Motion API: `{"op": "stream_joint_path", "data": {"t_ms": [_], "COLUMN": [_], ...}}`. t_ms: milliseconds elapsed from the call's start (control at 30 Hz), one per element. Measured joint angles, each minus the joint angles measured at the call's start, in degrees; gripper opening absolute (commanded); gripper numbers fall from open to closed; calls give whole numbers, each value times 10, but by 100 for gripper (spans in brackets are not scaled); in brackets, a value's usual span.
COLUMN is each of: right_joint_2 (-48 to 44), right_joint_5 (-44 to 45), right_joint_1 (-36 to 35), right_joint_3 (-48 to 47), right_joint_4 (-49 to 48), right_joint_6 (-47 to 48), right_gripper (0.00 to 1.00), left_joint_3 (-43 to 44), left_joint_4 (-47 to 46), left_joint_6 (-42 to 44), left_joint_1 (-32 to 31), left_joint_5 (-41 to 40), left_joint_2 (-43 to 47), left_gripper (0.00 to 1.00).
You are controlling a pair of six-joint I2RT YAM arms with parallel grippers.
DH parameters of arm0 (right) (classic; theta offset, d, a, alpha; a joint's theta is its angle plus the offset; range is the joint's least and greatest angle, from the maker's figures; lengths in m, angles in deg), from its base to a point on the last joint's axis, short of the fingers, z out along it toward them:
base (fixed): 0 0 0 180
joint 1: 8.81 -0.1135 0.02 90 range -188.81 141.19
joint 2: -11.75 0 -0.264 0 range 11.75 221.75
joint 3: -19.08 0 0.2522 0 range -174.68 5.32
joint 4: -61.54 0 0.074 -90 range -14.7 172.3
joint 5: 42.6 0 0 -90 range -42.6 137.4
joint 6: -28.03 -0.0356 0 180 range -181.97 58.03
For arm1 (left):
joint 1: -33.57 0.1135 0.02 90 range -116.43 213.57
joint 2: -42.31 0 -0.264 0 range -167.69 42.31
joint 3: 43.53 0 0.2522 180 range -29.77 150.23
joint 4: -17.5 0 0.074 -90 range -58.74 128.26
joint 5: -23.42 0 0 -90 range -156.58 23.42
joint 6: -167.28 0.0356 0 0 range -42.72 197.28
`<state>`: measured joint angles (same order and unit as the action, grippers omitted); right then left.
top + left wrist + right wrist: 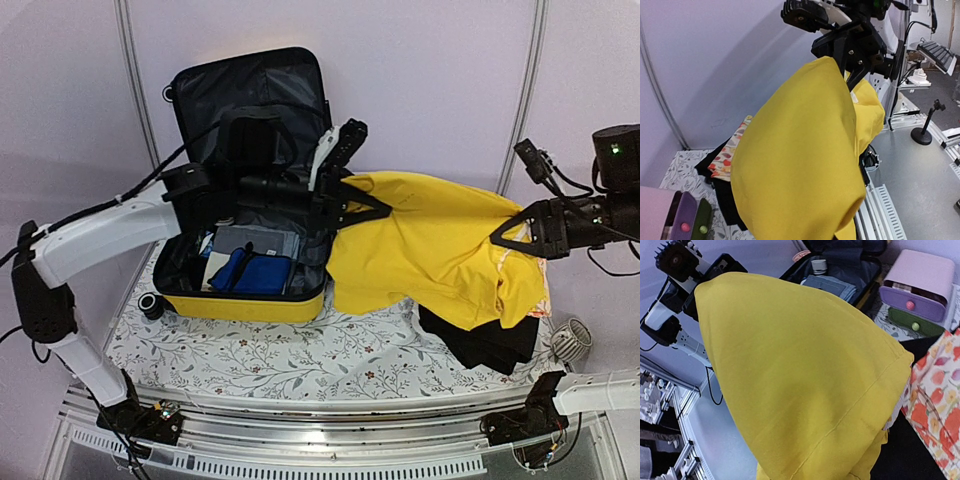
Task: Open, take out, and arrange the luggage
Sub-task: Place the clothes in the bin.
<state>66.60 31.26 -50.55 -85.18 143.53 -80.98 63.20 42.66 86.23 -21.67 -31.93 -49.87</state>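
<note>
The luggage [245, 305], a yellow hard-shell suitcase, lies open at the left with its black-lined lid [250, 90] standing up. Folded grey clothing [265, 240] and a blue garment [262, 272] lie inside. A yellow garment [430, 245] hangs stretched in the air between both arms, right of the case. My left gripper [375, 208] is shut on its left end and my right gripper [500, 238] on its right end. The cloth [800, 160] [805, 375] fills both wrist views and hides each gripper's own fingers.
A black garment [490, 335] and a floral cloth [545, 290] lie under the yellow one at the right. A white mesh basket [572, 340] sits at the right edge. A pink, purple and green drawer box [917, 280] stands beside the case. A flower-patterned cover [300, 360] spreads over the table.
</note>
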Motion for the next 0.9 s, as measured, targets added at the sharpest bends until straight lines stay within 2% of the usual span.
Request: {"op": "stream_joint_path", "data": {"t_ms": [267, 367, 500, 567, 733, 900], "right_joint_2": [-33, -34, -30, -36, -75, -71], "right_joint_5": [87, 145, 237, 256, 222, 138], "right_joint_1": [0, 0, 0, 1, 1, 1], "right_joint_3": [-37, -37, -37, -25, 31, 2], "right_joint_4": [82, 90, 89, 67, -25, -97], "right_joint_6": [-82, -99, -115, -103, -24, 37], "right_gripper": [1, 1, 2, 2, 2, 3], "left_joint_3": [69, 89, 164, 177, 159, 144], "left_joint_4": [-118, -155, -181, -193, -194, -193], "left_joint_6": [-106, -135, -165, -172, -161, -149], "left_joint_1": [0, 0, 5, 9, 15, 13], "left_joint_5": [117, 137, 169, 179, 190, 198], "left_joint_2": [-126, -162, -231, -250, -225, -159], "left_gripper": [0, 0, 0, 0, 0, 0]}}
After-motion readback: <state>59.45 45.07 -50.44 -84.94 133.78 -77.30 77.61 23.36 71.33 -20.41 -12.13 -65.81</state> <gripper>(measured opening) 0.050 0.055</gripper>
